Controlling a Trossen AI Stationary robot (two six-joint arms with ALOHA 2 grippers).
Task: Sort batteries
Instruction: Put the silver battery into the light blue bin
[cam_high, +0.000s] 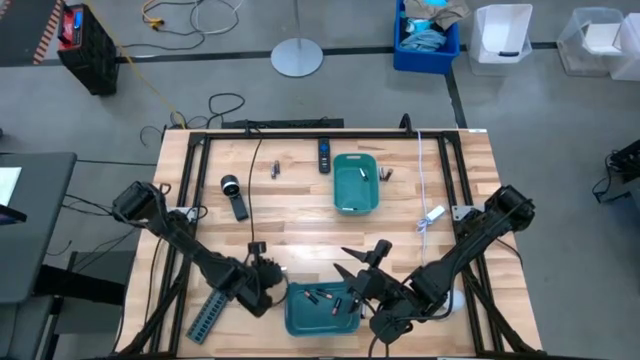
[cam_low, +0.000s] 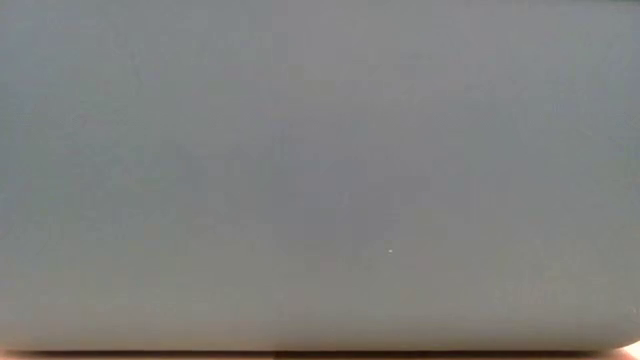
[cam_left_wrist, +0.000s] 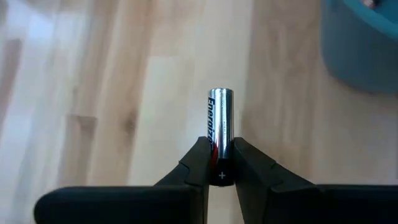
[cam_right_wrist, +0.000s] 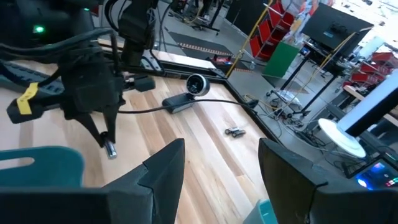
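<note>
My left gripper (cam_high: 272, 273) hangs over the wood just left of the near teal tray (cam_high: 298, 322), shut on a silver-and-black battery (cam_left_wrist: 220, 134). The right wrist view shows the same battery (cam_right_wrist: 111, 149) at my left gripper's fingertips. My right gripper (cam_high: 366, 254) stands open above the near tray's right end, touching nothing. Several batteries (cam_high: 336, 300) lie inside the near tray. A far teal tray (cam_high: 340, 196) holds a battery (cam_high: 362, 175). Loose batteries lie on the table (cam_high: 275, 170) (cam_high: 385, 174) (cam_right_wrist: 234, 131). A grey-blue surface fills the whole low view. My left gripper pinches the battery's black plus end (cam_left_wrist: 221, 167) between its two fingers (cam_left_wrist: 198, 163). The fingers come from above, pointing down, and lie along the battery. Its silver end (cam_left_wrist: 221, 94) sticks out past the fingertips, upright and lifted clear of the wood.
A webcam on a black handle (cam_high: 233, 190), a flat black bar (cam_high: 324, 153) and a white cable (cam_high: 428, 190) lie on the far half of the table. A grey power strip (cam_high: 210, 315) sits near the left front corner. Bare wood (cam_high: 300, 235) lies between the trays.
</note>
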